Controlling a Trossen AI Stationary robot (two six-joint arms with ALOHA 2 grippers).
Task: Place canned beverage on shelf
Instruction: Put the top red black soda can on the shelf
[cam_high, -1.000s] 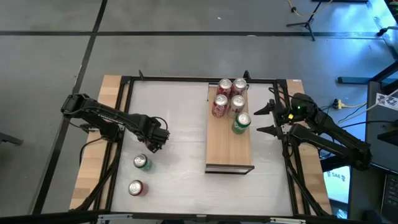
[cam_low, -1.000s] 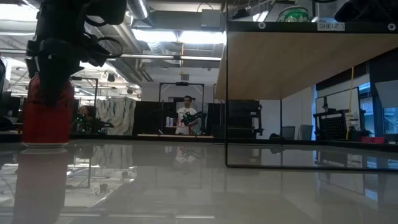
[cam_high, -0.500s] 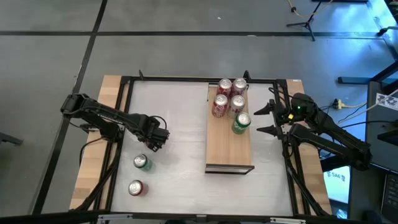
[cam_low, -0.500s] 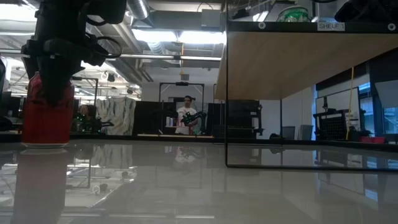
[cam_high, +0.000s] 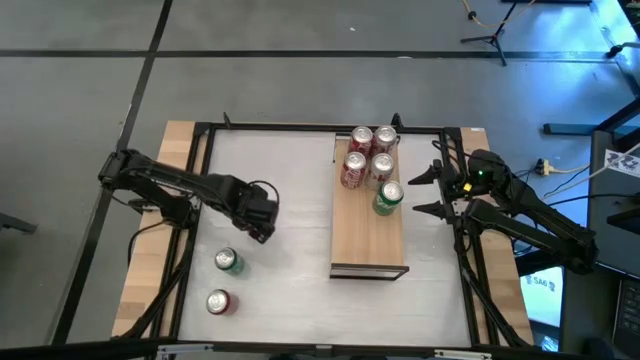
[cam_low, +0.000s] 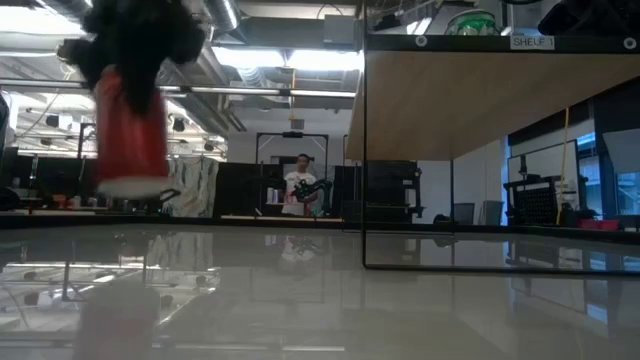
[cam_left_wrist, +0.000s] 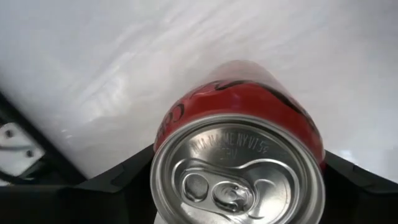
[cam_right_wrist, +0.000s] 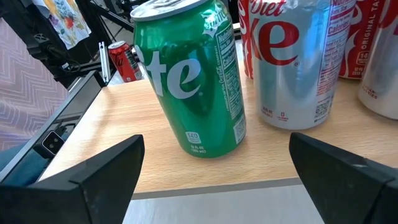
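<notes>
My left gripper (cam_high: 258, 214) is shut on a red can (cam_left_wrist: 245, 93) over the table's left half. The low view shows that can (cam_low: 130, 135) in the air, blurred. The shelf (cam_high: 368, 235), a light-wood board raised above the tabletop (cam_low: 480, 100), carries several cans at its far end, the nearest a green one (cam_high: 388, 197). A green can (cam_high: 229, 261) and a red can (cam_high: 218, 302) stand on the table near the left front. My right gripper (cam_high: 430, 192) waits open beside the shelf's right edge, facing the green can (cam_right_wrist: 189, 81). My left gripper pinches the red can's upper wall just under the top rim (cam_left_wrist: 163, 127) between its two fingers, one finger (cam_left_wrist: 121, 183) on either side. The fingers come from above, pointing down. The can hangs upright, lifted clear of the table.
A black metal frame (cam_high: 300, 127) runs round the white tabletop. Bare board (cam_high: 368, 250) makes up the shelf's near half. Beside the green can on the shelf stands a silver can (cam_right_wrist: 292, 62). A person stands far off in the room (cam_low: 300, 185).
My left gripper has closed on the red can, which stood on the table a second ago. It has then risen and moved a little toward the shelf. The can has come up clear of the table, still upright.
</notes>
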